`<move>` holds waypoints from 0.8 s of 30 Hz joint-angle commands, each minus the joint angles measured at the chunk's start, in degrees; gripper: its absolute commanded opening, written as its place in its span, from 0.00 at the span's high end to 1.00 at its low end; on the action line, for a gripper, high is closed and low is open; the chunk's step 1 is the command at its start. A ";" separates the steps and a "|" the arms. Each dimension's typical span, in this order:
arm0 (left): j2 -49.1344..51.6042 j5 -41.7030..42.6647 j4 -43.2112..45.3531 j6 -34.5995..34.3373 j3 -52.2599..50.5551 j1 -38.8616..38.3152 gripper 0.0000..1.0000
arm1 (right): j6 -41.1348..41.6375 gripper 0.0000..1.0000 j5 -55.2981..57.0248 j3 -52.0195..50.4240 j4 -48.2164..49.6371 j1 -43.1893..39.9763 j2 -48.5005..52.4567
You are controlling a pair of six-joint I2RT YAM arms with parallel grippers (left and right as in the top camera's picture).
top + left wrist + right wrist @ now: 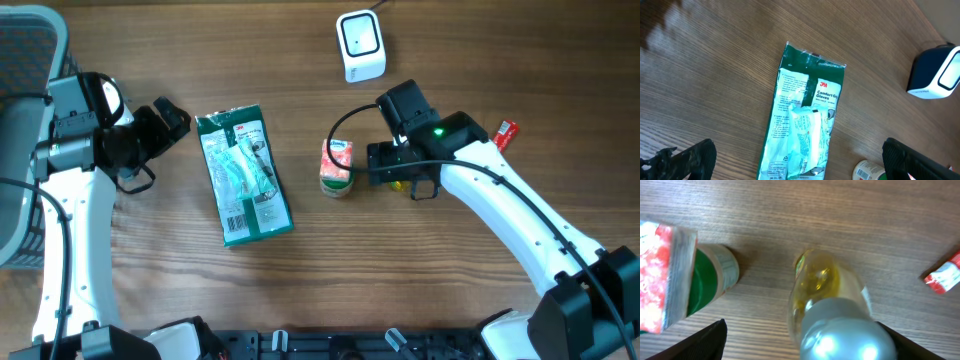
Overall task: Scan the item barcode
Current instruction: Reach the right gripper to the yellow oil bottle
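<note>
Small clear bottle of yellow liquid with silver cap, standing on wooden desk inside wide-spread, empty right pincer, likely awaiting lift to white barcode scanner; left pincer open, empty.

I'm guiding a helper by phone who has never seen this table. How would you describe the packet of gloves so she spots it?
On the wooden table, look at the left half, away from the white scanner at the far edge. The packet of gloves lies flat there. It is the only green, long, flat thing; the red carton to its right is small and boxy.
</note>
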 commanded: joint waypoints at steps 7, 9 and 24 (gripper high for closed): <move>-0.31 -0.33 0.15 1.16 0.46 -0.15 0.00 | 5.14 0.00 -13.16 -0.37 0.79 0.07 0.48; -0.31 -0.33 0.15 1.16 0.46 -0.15 0.00 | 7.69 0.00 -14.47 -0.37 0.31 0.07 0.48; -0.31 -0.33 0.15 1.16 0.46 -0.15 0.00 | 6.03 0.00 -2.91 3.17 -1.42 -2.21 -14.23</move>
